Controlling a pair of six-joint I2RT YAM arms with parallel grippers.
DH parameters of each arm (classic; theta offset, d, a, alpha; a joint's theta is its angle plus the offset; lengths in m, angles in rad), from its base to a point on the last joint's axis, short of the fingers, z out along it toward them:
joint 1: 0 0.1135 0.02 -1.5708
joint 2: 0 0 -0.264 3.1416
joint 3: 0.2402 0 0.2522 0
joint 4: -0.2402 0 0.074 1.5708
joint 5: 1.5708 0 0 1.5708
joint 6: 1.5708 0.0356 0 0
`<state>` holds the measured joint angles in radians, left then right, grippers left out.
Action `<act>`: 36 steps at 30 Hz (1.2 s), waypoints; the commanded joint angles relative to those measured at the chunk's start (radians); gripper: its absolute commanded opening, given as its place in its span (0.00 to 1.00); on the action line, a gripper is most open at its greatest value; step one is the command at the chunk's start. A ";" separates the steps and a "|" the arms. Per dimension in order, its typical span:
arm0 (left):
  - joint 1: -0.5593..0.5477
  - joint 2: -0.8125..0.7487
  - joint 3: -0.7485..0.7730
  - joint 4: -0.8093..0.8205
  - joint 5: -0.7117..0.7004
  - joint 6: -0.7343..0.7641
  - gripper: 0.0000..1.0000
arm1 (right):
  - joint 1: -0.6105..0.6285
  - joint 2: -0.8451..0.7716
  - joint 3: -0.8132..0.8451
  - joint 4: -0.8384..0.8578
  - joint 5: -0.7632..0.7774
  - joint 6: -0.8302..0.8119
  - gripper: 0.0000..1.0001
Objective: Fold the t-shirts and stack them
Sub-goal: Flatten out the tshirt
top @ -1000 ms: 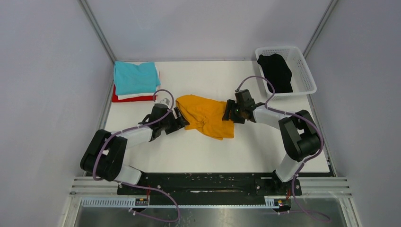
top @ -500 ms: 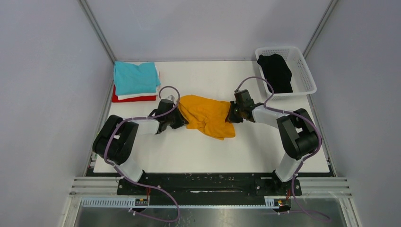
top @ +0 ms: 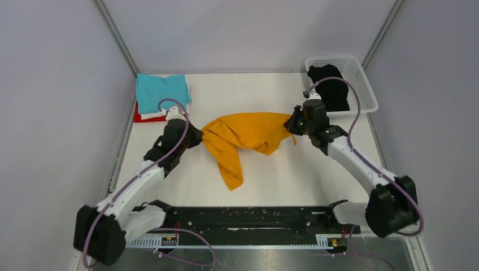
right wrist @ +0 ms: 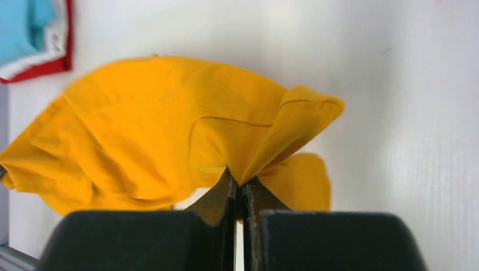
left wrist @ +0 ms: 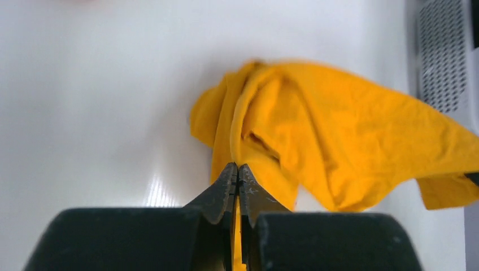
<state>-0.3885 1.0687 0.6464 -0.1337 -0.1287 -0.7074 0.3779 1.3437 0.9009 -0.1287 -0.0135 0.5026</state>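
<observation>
Spreading was in hand: the orange tee was held stretched over mid-desk, left fingers clamped on one edge, right fingers on the opposite. Laying it flat, wrinkles drawn out, was judged the next requirement.

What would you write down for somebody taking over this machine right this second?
Left hand: shut on one end of the orange shirt.
Right hand: shut on its other end; the shirt stretches between them over the middle of the table, unfolded.
Done: teal shirt, white shirt and red shirt folded in a stack, far left corner, teal on top.
Left to do: fold and stack the orange shirt, then the black shirt lying in the basket, far right.
</observation>
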 commanded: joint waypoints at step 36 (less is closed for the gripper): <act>0.000 -0.593 0.584 -0.214 -0.094 0.187 0.00 | -0.010 -0.724 0.579 -0.322 0.084 -0.229 0.00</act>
<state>-0.3885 0.4210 1.2896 -0.3443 -0.1703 -0.5041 0.3721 0.5865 1.5703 -0.4599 -0.0826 0.3153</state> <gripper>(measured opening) 0.010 0.033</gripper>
